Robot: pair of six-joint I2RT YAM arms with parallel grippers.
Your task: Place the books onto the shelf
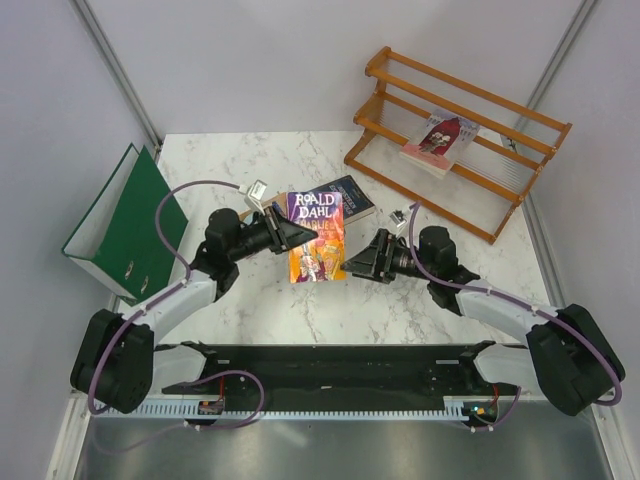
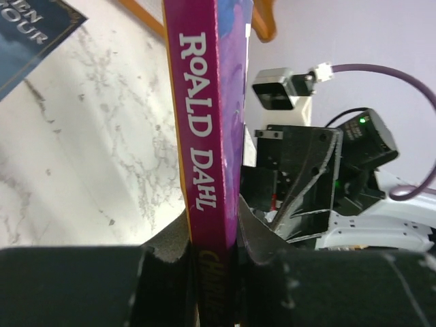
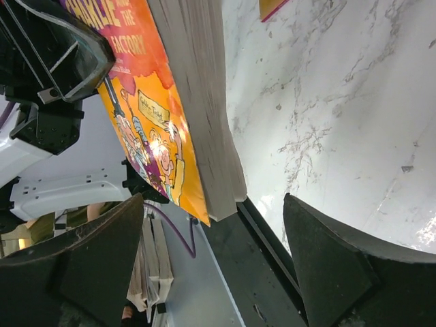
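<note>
Within left claw (image 2: 212, 240), purple-and-yellow book (image 2: 204, 122) pinched; right claw (image 3: 214, 242) spread alongside, seemingly clear.

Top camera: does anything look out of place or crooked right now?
Only one pink book is on the shelf, and it sits at a slant. The Roald Dahl book is held tilted between the arms, its spine clamped in the left fingers. A dark blue book lies flat behind it.

White marble tabletop (image 1: 290, 160), plain pale walls (image 1: 260, 60), metal corner posts (image 1: 113, 65), even light
</note>
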